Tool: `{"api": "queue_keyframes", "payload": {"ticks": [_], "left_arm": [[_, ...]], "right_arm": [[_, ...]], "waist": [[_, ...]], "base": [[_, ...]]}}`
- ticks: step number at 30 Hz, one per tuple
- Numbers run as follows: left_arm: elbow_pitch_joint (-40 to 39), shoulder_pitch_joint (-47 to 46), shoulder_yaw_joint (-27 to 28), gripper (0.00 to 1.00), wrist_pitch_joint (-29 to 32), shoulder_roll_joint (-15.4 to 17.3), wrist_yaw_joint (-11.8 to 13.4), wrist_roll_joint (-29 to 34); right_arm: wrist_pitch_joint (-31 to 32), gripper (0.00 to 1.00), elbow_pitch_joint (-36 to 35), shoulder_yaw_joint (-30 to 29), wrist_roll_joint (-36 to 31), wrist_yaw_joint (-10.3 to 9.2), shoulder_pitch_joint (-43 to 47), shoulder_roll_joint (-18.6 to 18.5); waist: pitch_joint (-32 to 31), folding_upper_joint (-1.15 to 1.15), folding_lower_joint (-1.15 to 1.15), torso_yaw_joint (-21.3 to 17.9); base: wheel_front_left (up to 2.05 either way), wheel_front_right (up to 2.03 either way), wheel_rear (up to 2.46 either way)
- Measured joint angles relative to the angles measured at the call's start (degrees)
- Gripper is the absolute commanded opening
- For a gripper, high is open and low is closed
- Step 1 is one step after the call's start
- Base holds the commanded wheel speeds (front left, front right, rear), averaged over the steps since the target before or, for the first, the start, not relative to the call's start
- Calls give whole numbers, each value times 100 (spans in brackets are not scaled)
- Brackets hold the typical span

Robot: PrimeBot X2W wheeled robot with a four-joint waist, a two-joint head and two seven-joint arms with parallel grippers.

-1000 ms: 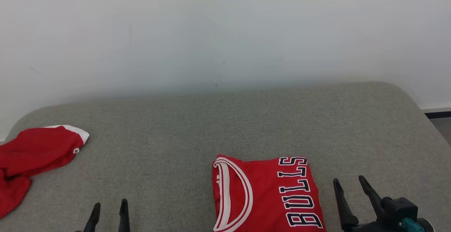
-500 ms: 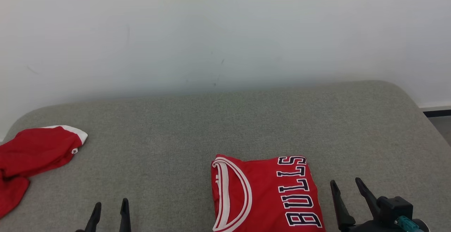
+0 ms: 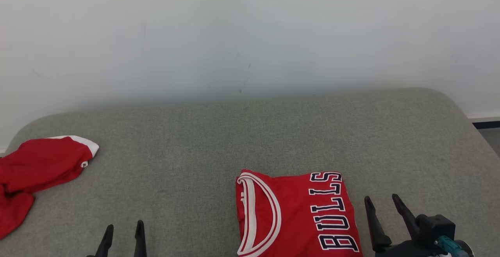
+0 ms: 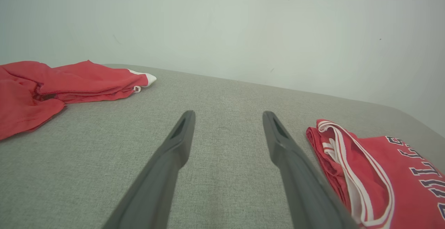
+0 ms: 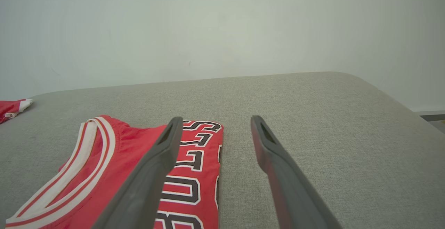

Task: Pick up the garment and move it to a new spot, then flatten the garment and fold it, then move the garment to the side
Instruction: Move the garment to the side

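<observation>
Lying flat on the grey padded surface (image 3: 195, 147), the folded jersey (image 3: 297, 214) sits at the near edge, right of centre in the head view. It is red with a white-and-red striped neckline facing left and dark "BULLS" lettering running along its right side.

The right end effector (image 3: 381, 200) hovers just beside the jersey's right edge, its two dark fingers spread wide apart and holding nothing. In the right wrist view, this end effector (image 5: 215, 121) points toward the wall (image 5: 222, 23), with its left finger over the lettered side of the jersey (image 5: 125, 142) and its right finger over bare fabric.

The left end effector (image 3: 123, 227) is at the lower left, well apart from the jersey, likewise wide open and empty. From the left wrist view, its fingers (image 4: 228, 117) frame bare grey surface, with the jersey (image 4: 389, 187) off to the right.

A second red garment (image 3: 39, 167) with white trim lies crumpled at the far left edge of the surface, apart from both end effectors.
</observation>
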Motion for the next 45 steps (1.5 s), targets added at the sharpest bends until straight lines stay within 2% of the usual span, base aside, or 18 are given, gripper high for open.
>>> {"api": "queue_keyframes", "payload": {"ticks": [8, 17, 19, 26, 30, 35, 36, 37, 38, 43, 45], "left_arm": [[-64, 4, -122, 100, -1, -1, 40, 0], [-100, 5, -354, 100, -1, -2, 45, -35], [-93, 1, -386, 100, -1, -1, 45, -46], [-88, -31, -468, 100, -1, -1, 45, -58], [-93, -49, -478, 100, -1, -1, 44, -59], [-104, -108, -526, 100, -1, -1, 53, -94], [-114, -125, -542, 100, -1, -1, 56, -104], [-127, -141, -541, 100, 0, 0, 69, -111], [-140, -171, -545, 100, -1, 0, 68, -113], [-280, -281, -509, 100, 0, -1, 71, -116], [-403, -409, -459, 100, -1, 0, 66, -115]], "right_arm": [[388, 100, 118, 143, 63, 0, -506, -164], [1573, 100, 1053, -101, 292, 0, -1144, -255], [1807, 100, 1306, -23, 100, 0, -1190, -341], [2317, 100, 1944, -211, 80, 0, -1260, -250], [2635, 100, 2215, -265, 234, 0, -1332, -76], [3128, 100, 2441, -107, 179, 3, -1597, -220], [3186, 62, 2451, -53, 156, 7, -1646, -255], [3247, 16, 2448, 29, 131, 7, -1691, -298], [3293, 0, 2443, 115, 104, 7, -1749, -358], [3452, 0, 2294, 719, -60, 8, -2145, -740], [3568, 0, 2125, 1205, -108, 7, -2558, -1114]], "waist": [[77, 0, 0, 98], [251, 0, 1, 403], [297, 0, 1, 489], [444, 1, 1, 780], [536, 0, 1, 857], [635, 0, 0, 879], [655, 0, 0, 877], [677, 0, 0, 871], [702, 0, 0, 862], [862, 1, 1, 758], [1004, 2, 1, 654]], "base": [[0, 0, 0], [0, 0, 0], [0, 0, 0], [0, 0, 0], [0, 0, 0], [0, 0, 0], [0, 0, 0], [0, 0, 0], [0, 0, 0], [0, 0, 0], [0, 0, 0]]}}
